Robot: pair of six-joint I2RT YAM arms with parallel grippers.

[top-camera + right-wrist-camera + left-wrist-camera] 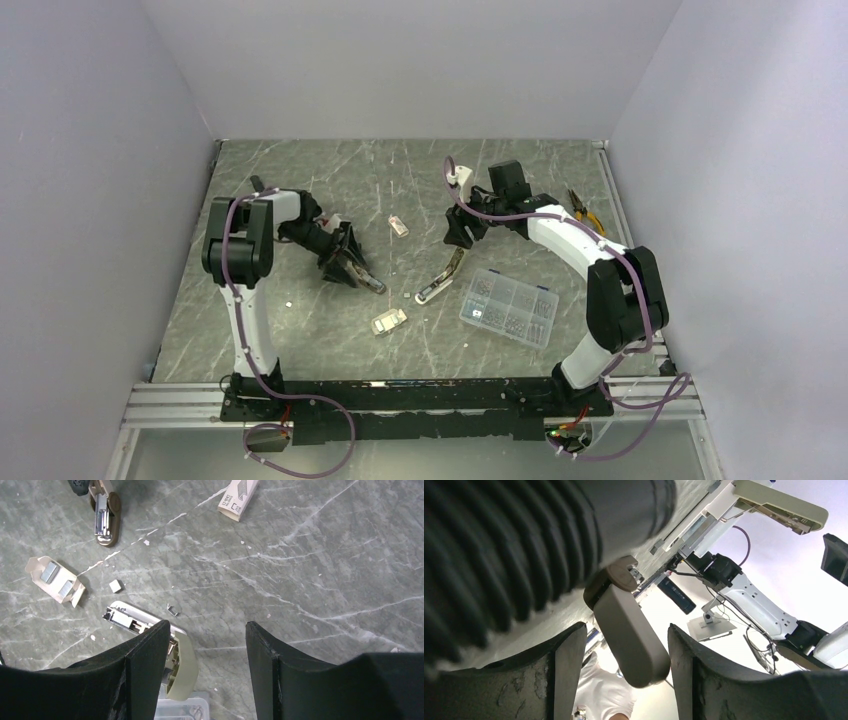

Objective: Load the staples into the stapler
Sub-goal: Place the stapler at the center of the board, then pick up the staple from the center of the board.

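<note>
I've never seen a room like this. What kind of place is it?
Probably a robot lab's test booth: a left arm and right arm bolted to a metal rail, with plain walls boxing in the table.

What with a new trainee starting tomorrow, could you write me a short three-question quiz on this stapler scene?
1. True or false: the right gripper holds nothing between its fingers.
2. The olive-grey stapler lies: A) on the table, swung open; B) inside the clear box; C) against the back wall.
3. How many cardboard staple boxes are out, and which one is open?
Key: 1 true; 2 A; 3 two, the open staple box nearer the arm bases, the closed staple box farther back.
</note>
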